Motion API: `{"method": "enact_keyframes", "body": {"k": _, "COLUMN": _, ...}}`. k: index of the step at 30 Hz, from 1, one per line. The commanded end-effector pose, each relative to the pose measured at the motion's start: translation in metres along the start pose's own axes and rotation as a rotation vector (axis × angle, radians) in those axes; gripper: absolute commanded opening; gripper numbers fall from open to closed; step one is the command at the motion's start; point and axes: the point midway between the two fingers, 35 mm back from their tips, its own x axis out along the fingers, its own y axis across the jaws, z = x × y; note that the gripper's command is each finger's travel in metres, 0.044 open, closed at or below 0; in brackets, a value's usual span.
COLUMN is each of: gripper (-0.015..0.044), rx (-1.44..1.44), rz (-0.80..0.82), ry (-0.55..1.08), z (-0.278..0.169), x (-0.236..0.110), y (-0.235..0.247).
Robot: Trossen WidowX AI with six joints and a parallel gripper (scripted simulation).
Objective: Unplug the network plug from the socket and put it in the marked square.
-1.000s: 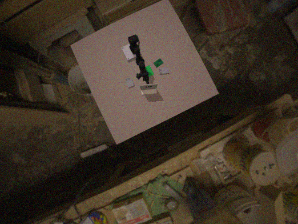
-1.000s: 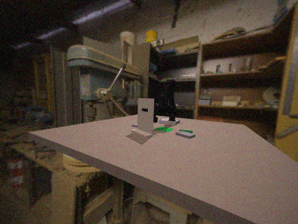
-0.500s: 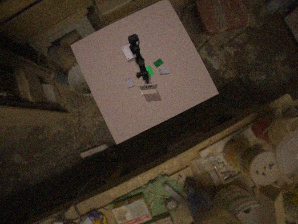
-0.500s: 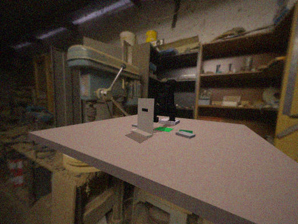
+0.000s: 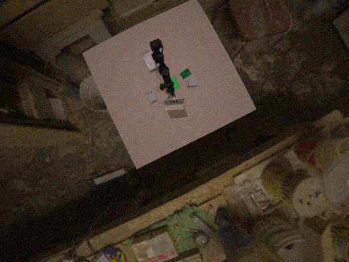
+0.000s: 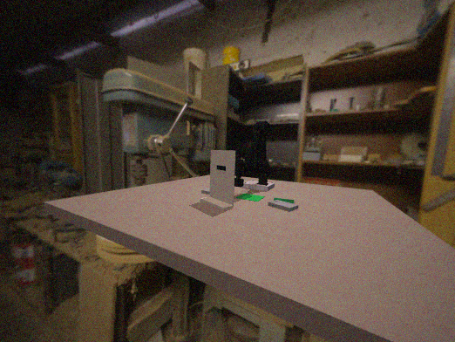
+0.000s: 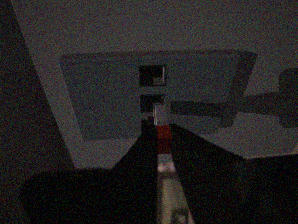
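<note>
The upright grey panel [image 5: 174, 101] [image 6: 222, 179] [image 7: 100, 95] stands near the middle of the table [image 5: 117, 87] [image 6: 305, 244]. Its dark socket [image 6: 220, 167] [image 7: 151, 76] shows in the wrist view straight ahead. My gripper [image 5: 166, 87] [image 7: 161, 131] is shut on the red network plug [image 7: 163, 142], whose pale thin tab points at the panel just below the socket. I cannot tell whether the plug's tip touches the panel. The green marked square [image 5: 176, 83] [image 6: 250, 197] lies on the table beside the panel, partly under my arm [image 5: 161, 65] [image 6: 257, 148].
A second green patch [image 5: 185, 73] [image 6: 284, 200] and a small grey block [image 5: 192, 82] [image 6: 282, 205] lie right of the square. Another grey block [image 5: 152, 97] lies left of the panel. My arm's white base plate [image 5: 149, 61] [image 6: 260, 187] sits behind.
</note>
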Motion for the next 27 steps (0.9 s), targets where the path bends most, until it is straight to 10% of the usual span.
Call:
{"method": "enact_keyframes", "body": {"k": 1, "gripper": 0.0000, "rx": 0.004, "rz": -0.001, "ry": -0.003, "z": -0.001, "x": -0.005, "y": 0.000}}
{"method": "enact_keyframes", "body": {"k": 27, "gripper": 0.0000, "rx": 0.005, "rz": -0.002, "ry": -0.003, "z": -0.008, "x": -0.020, "y": -0.001}}
